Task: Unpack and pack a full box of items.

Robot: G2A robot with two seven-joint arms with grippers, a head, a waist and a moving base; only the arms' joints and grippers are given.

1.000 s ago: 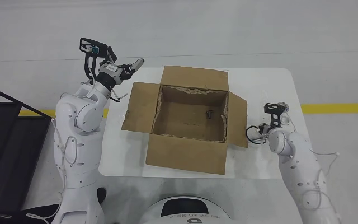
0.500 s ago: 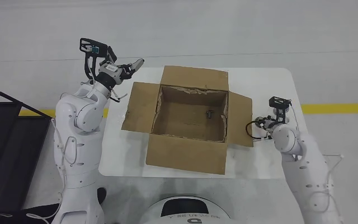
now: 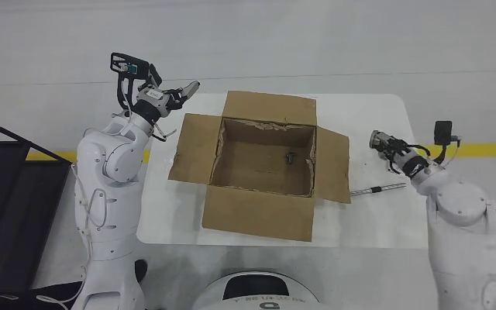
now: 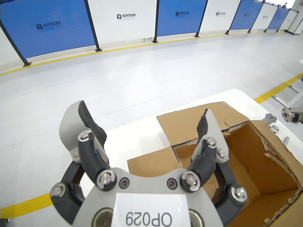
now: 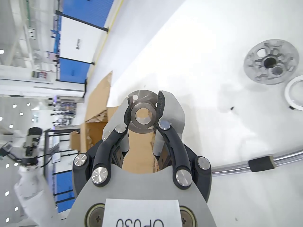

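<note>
White table (image 3: 372, 225), bearing an open cardboard box (image 3: 260, 213) at centre, flaps splayed, nearly empty. Left gripper (image 4: 144, 116) spread wide and holding nothing, above the table's far left corner beside the box. Right gripper (image 5: 144, 106) clamped on a flanged metal bushing (image 5: 142, 119), above the table just right of the box. Probably mid-transfer, so keep the pinch firm, carry level, clear the flap, and set down flat apart from rod (image 3: 378, 188), disc (image 5: 271, 61) and ring (image 5: 294, 92).

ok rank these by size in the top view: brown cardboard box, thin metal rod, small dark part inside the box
Largest to smallest:
brown cardboard box
thin metal rod
small dark part
</note>
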